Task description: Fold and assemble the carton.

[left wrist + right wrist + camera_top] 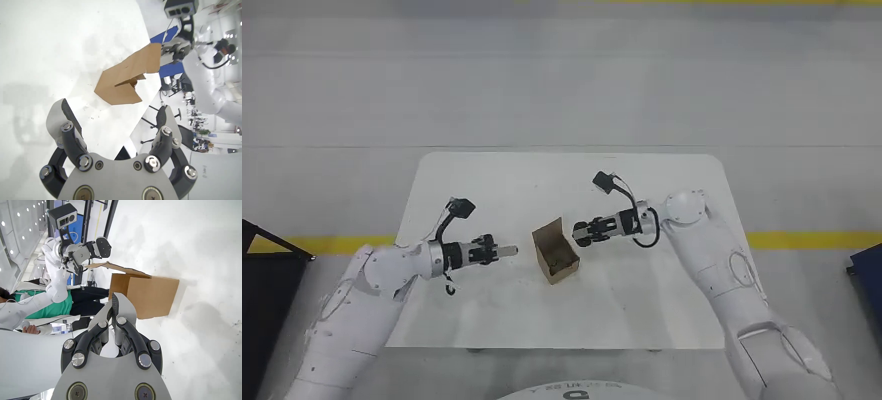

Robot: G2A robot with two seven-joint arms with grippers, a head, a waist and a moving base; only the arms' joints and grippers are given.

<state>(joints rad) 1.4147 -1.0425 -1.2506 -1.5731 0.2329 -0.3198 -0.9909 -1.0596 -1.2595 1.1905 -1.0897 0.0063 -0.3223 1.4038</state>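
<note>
Carton (555, 255) sits mid-tabletop (642, 300), flap up, left gripper (113, 105) spread wide just short of it, right gripper (114, 301) pinched together empty beside the far wall, and a one-sided push could skid or tip that light box!

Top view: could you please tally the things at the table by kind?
Carton: 1
Grippers: 2 (left gripper, right gripper)
Table: 1
Total: 4
</note>
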